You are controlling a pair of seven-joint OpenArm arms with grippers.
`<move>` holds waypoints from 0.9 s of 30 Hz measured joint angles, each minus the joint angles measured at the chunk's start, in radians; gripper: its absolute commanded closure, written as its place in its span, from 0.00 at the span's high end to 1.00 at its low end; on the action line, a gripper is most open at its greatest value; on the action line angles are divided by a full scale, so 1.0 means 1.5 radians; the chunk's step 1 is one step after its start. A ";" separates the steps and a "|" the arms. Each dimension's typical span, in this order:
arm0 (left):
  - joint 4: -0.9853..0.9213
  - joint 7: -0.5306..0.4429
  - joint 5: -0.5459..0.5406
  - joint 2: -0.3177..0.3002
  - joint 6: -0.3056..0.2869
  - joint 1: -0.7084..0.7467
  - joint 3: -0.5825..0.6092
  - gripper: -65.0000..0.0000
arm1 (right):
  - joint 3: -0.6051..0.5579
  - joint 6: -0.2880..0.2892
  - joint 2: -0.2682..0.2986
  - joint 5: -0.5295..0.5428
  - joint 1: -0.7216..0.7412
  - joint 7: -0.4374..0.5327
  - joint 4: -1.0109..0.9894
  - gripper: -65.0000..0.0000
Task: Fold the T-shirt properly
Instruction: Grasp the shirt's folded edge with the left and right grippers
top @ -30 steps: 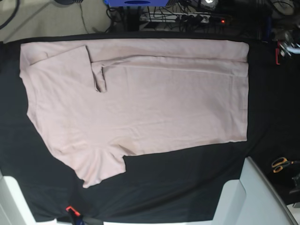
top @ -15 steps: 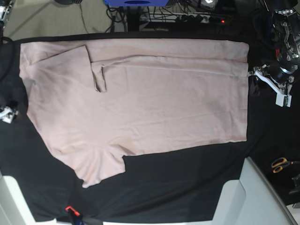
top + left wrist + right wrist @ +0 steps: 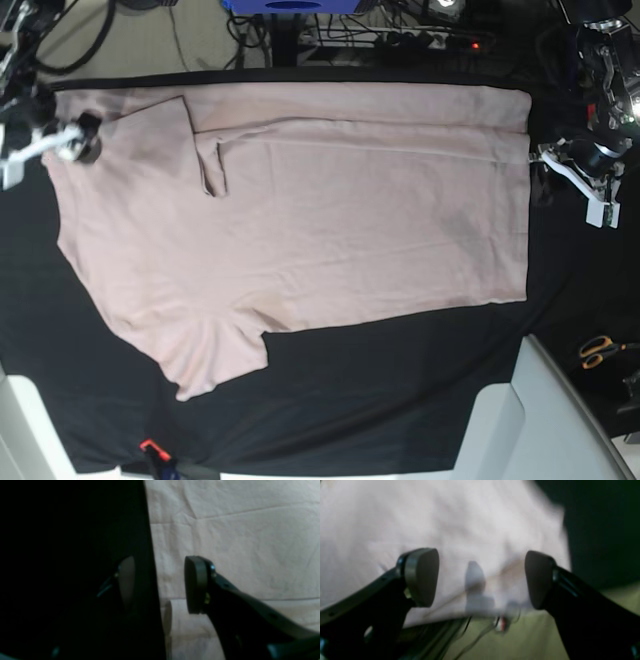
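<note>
Both pincers gape empty: left pincer (image 3: pixel 573 172) at the T-shirt (image 3: pixel 330 220) hem, right pincer (image 3: pixel 45 143) at the shoulder — pinch both edges evenly.

right arm (image 3: pixel 45 140) — moved in over T-shirt (image 3: pixel 300 220) top corner | left arm (image 3: pixel 585 165) — moved in too

Base view looks straight down from overhead; both wrist views sit close above the T-shirt (image 3: pixel 300 210) edges.

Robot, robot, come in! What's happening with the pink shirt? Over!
Left pincer open, astride the T-shirt hem edge. Right pincer open, above the far corner. Shirt flat, one side folded in. Nothing in the way.
</note>
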 measured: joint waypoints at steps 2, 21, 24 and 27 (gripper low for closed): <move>0.000 0.000 0.000 -0.001 0.000 -0.001 0.000 0.48 | 0.033 -0.001 -0.029 -0.002 0.002 -0.031 -0.002 0.78; -0.001 0.000 0.002 -0.001 0.000 -0.001 0.000 0.48 | 0.051 0.027 -0.055 0.001 0.066 -0.045 -0.124 0.78; -0.001 0.000 0.002 -0.001 0.000 -0.001 0.000 0.48 | 0.051 0.030 -0.053 0.004 0.074 -0.036 -0.133 0.78; -0.001 0.000 0.002 -0.001 0.000 -0.001 0.000 0.48 | 0.051 0.030 -0.053 0.006 0.075 -0.036 -0.135 0.78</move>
